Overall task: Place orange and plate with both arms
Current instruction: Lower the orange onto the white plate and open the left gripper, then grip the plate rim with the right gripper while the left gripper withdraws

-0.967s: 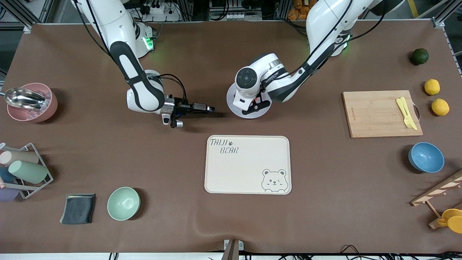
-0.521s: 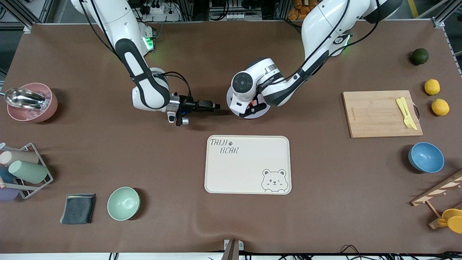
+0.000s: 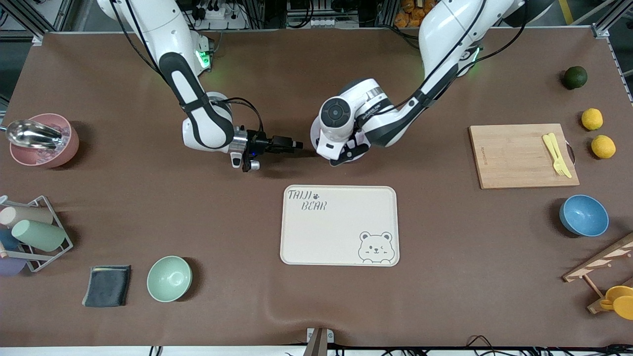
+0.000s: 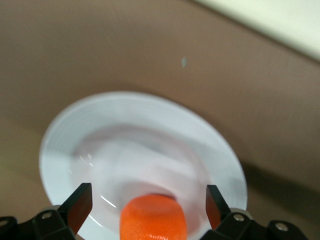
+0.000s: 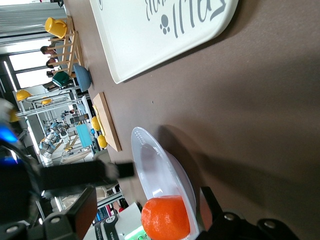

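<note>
Orange sits on the plate, upper centre of the front view; left gripper, fingers apart, straddles it from above; right gripper, fingers apart, beside the rim.

Both robot arms are shiny white with black bands and thin black cables running along them, and a green light glows at each base near the top of the frame. The left arm has a round black cap on one joint. The right pincer is black, with a silver ring and a small blue light next to it.

The left arm hides most of the plate — the orange is cut off.
</note>
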Robot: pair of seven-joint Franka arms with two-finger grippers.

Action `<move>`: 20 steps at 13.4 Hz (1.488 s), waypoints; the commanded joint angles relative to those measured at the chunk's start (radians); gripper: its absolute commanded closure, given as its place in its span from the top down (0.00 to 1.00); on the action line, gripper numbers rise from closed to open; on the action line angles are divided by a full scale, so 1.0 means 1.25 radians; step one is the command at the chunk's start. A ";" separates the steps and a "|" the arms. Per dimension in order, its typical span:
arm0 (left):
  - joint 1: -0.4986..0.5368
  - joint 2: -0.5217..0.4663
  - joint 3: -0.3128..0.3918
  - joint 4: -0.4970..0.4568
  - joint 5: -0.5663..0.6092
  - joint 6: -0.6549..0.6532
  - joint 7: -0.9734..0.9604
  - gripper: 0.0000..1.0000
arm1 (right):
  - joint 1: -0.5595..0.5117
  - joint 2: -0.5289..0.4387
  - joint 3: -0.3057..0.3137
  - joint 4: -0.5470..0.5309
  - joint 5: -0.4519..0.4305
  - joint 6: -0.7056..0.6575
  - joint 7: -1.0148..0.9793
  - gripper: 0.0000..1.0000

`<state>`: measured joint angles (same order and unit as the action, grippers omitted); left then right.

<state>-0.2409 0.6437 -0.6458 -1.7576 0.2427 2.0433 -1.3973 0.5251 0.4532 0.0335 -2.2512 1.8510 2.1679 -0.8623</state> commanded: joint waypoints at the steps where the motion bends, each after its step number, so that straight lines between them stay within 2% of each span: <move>1: 0.040 -0.016 0.001 0.091 0.018 -0.121 0.046 1.00 | 0.036 -0.004 -0.006 -0.003 0.036 0.011 -0.019 0.83; 4: 0.100 -0.028 0.001 0.132 0.019 -0.166 0.098 1.00 | 0.051 -0.001 -0.006 -0.003 0.047 0.029 -0.048 0.77; 8: 0.193 -0.088 -0.001 0.135 0.018 -0.204 0.246 1.00 | 0.056 0.022 -0.006 -0.003 0.069 0.029 -0.098 0.72; 9: 0.201 -0.098 0.000 0.133 0.019 -0.218 0.272 1.00 | 0.063 0.026 -0.006 -0.003 0.079 0.029 -0.110 0.68; 11: 0.249 -0.118 -0.001 0.133 0.019 -0.245 0.353 1.00 | 0.072 0.051 -0.006 -0.002 0.129 0.027 -0.163 0.66; 14: 0.308 -0.137 -0.002 0.132 0.019 -0.261 0.435 1.00 | 0.105 0.060 -0.006 0.003 0.175 0.028 -0.173 0.56; 17: 0.355 -0.164 -0.001 0.130 0.018 -0.290 0.536 1.00 | 0.120 0.063 -0.006 0.003 0.195 0.029 -0.191 0.42; 19: 0.361 -0.168 0.009 0.132 0.017 -0.290 0.557 1.00 | 0.137 0.069 -0.006 0.003 0.226 0.030 -0.216 0.23; 20: 0.346 -0.177 0.030 0.132 0.013 -0.291 0.581 1.00 | 0.139 0.072 -0.006 0.003 0.237 0.030 -0.224 0.10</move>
<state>0.2097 0.4602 -0.6340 -1.5774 0.2459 1.6938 -0.7125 0.6740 0.5292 0.0339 -2.2553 2.0962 2.2009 -1.1015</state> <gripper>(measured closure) 0.000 0.700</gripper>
